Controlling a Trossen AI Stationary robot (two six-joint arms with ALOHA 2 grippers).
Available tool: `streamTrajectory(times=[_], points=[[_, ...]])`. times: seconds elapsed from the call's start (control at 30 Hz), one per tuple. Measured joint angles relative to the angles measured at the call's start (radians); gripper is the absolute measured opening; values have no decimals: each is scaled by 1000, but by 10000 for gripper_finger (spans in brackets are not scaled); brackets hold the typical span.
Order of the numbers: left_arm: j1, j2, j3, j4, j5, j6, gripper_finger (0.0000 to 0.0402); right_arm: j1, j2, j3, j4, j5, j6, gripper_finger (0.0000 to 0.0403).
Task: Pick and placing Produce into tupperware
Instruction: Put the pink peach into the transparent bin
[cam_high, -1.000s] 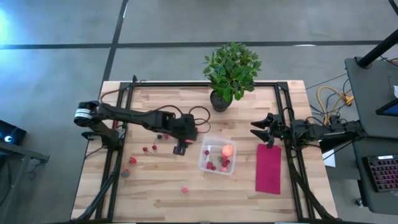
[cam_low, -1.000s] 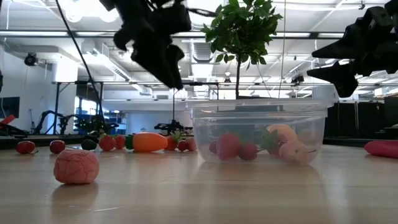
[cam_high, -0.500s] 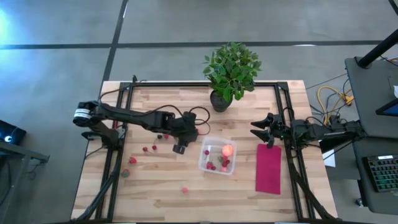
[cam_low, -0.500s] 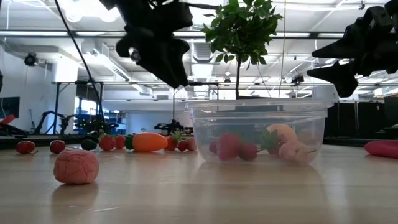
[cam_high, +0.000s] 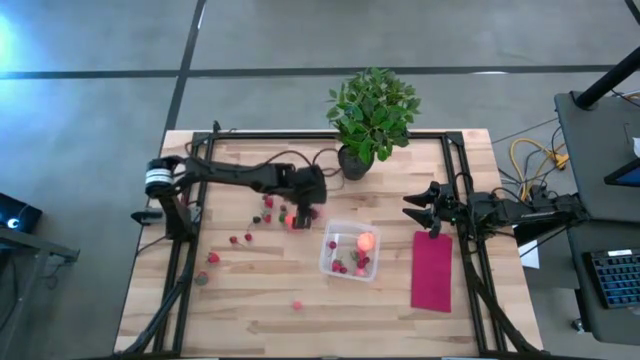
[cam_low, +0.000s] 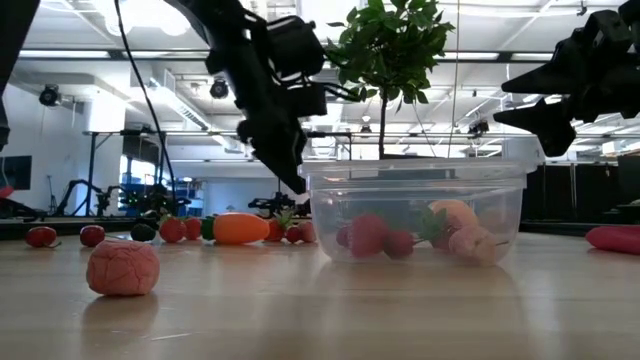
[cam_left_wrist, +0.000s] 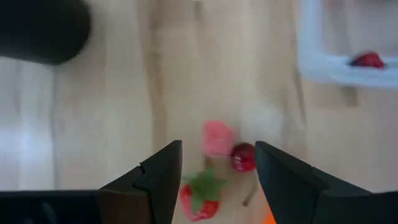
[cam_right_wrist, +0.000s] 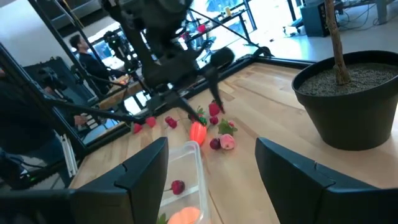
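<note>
While hovering with fingers apart and empty over the orange-red piece with green top (cam_high: 291, 220), left gripper (cam_high: 303, 212) pointing down at it; long axis unclear. Sitting just beside: shallow clear plastic tupperware (cam_high: 329, 262). Waiting, jaws apart: right gripper (cam_high: 413, 208).

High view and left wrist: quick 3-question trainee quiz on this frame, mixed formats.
1. True or false: the left pincer is holding a piece of produce.
2. The magenta cloth lies where relative to the tupperware? A: on the right arm's side. B: on the left arm's side. C: under it.
3. Fill in: the orange-pink fruit lies inside the ____.
Key: 1 false; 2 A; 3 tupperware.
</note>
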Motion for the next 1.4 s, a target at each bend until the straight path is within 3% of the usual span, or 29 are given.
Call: streamTrajectory(times=[0.2,0.43,1.4], points=[[14,26,60,20,18,-8,187,0,0,0,0,0,0,233],[6,89,66,56,3,-128,187,0,0,0,0,0,0,233],[-13,164,-2,137,-21,-109,187,0,2,0,-1,0,0,233]])
